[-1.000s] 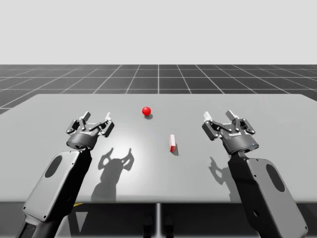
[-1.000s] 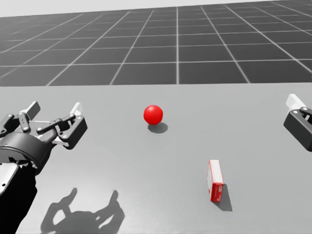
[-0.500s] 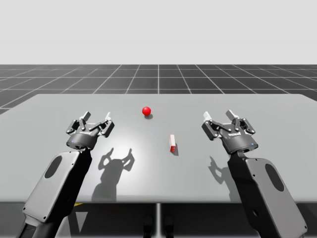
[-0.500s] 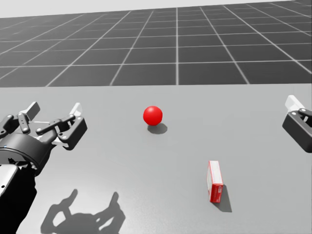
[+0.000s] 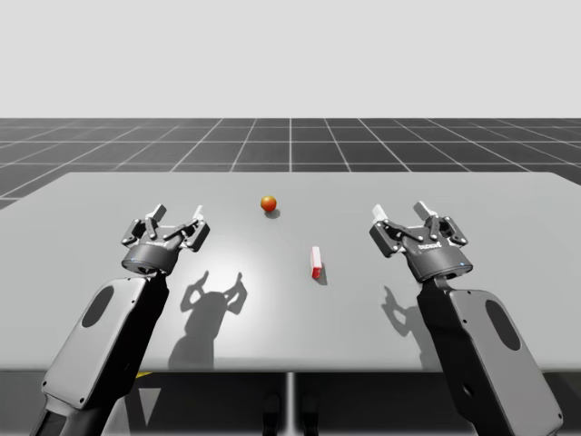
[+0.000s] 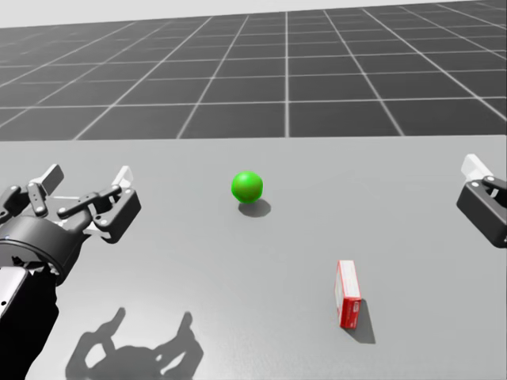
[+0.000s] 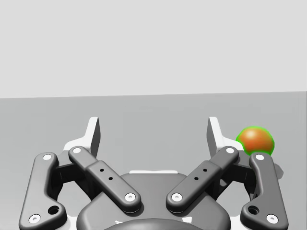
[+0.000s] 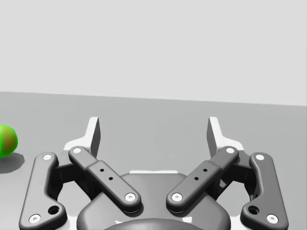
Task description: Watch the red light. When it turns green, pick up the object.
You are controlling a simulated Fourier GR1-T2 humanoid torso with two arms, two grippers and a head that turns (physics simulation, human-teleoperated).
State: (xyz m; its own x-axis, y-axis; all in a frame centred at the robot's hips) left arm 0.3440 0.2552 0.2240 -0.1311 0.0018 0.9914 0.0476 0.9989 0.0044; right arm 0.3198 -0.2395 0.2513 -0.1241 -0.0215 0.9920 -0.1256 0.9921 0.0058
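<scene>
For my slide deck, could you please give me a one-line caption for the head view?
Green light ball and red box on the grey table, my left gripper open off to one side.

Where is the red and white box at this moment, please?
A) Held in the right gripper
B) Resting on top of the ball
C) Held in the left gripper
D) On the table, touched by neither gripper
D: the box stands on the table, well apart from the left gripper and the right gripper, both of which are open.
</scene>
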